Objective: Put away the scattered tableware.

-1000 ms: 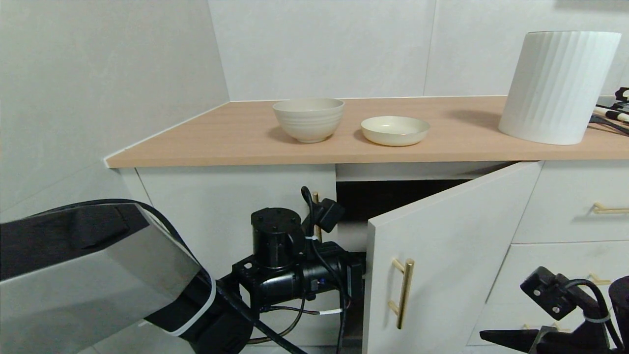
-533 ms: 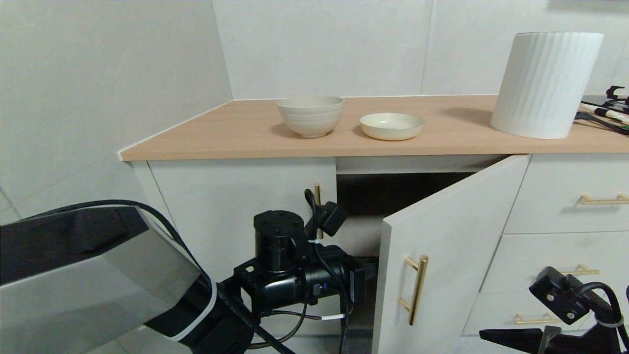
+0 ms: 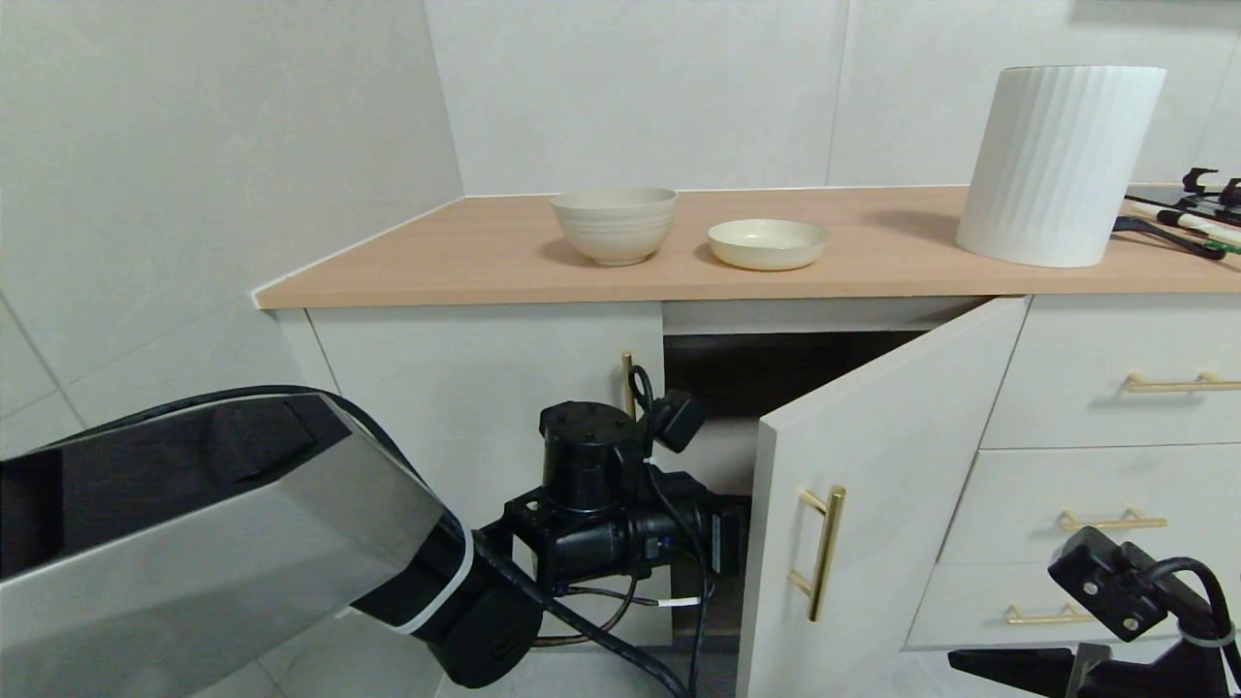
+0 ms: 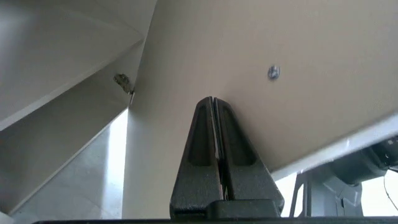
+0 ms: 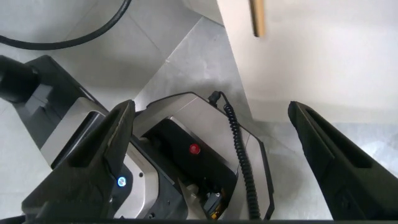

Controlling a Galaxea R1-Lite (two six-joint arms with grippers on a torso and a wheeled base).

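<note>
Left pincer [image 4: 213,107]: almost shut, pads close together with a narrow gap between them. Its tip sits just at the inner face of the white cabinet door [image 3: 873,465]; I cannot tell if it touches.
Right pincer [image 5: 211,112]: spread wide and empty, hanging low over the floor in front of the drawers.
Door: ajar, swung outward, its brass bar handle [image 3: 820,553] facing me and the dark cabinet opening behind it.
Tableware: a beige ribbed ceramic bowl [image 3: 614,224] and a cream shallow round dish [image 3: 767,243] stand upright on the light wooden table [image 3: 465,264] above the cabinet. They are near each other but apart, with the bowl on my left.
Handling: both look stiff, glazed, probably slick and easy to chip. I judge the bowl the heavier. I would pinch its rim, one pad inside and one outside. The dish offers only a low lip, so it needs a firm hold at the edge.
Neighbour: a tall white ribbed cylinder [image 3: 1059,165] stands well to the right.
</note>
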